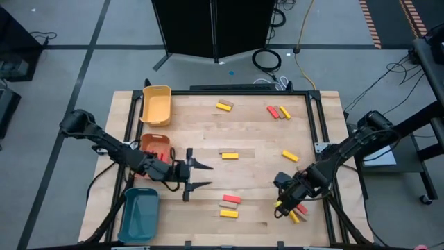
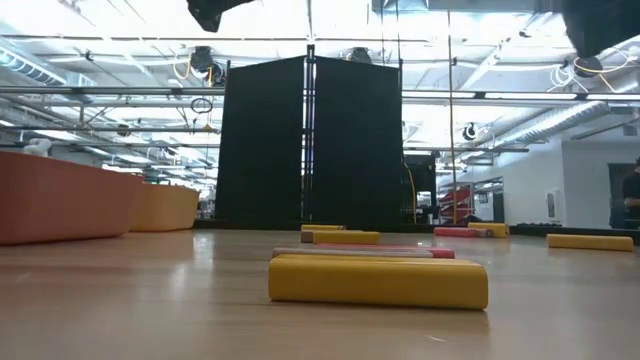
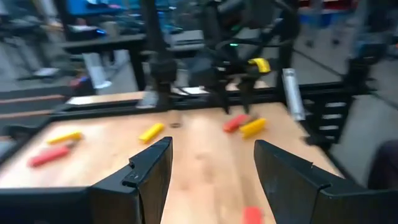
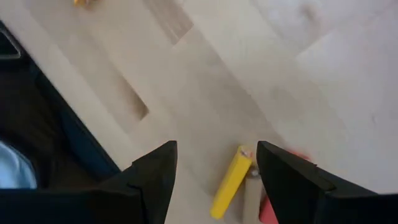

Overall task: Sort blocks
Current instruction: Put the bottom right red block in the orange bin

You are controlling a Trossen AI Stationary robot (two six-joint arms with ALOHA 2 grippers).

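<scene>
Blocks lie scattered flat on the wooden table (image 1: 257, 135): a yellow and tan pair (image 1: 224, 106), a red, tan and yellow group (image 1: 279, 111), single yellow ones (image 1: 229, 155) (image 1: 290, 156), and a red one (image 1: 231, 199) beside a tan and a yellow one (image 1: 229, 213). My left gripper (image 1: 207, 176) (image 3: 212, 149) stands open at the table's left, pointing level toward the right edge, with nothing between its fingers. My right gripper (image 1: 283, 201) (image 4: 216, 152) is open and points steeply down above a yellow block (image 4: 231, 182), a tan one (image 4: 250, 196) and a red one (image 4: 273, 205) near the front right corner.
Three trays stand along the left edge: yellow (image 1: 157, 104) at the far end, orange (image 1: 154, 147) behind my left gripper, teal (image 1: 139, 214) at the near end. A dark metal frame (image 1: 316, 118) borders the table. Bare wood lies in the table's middle.
</scene>
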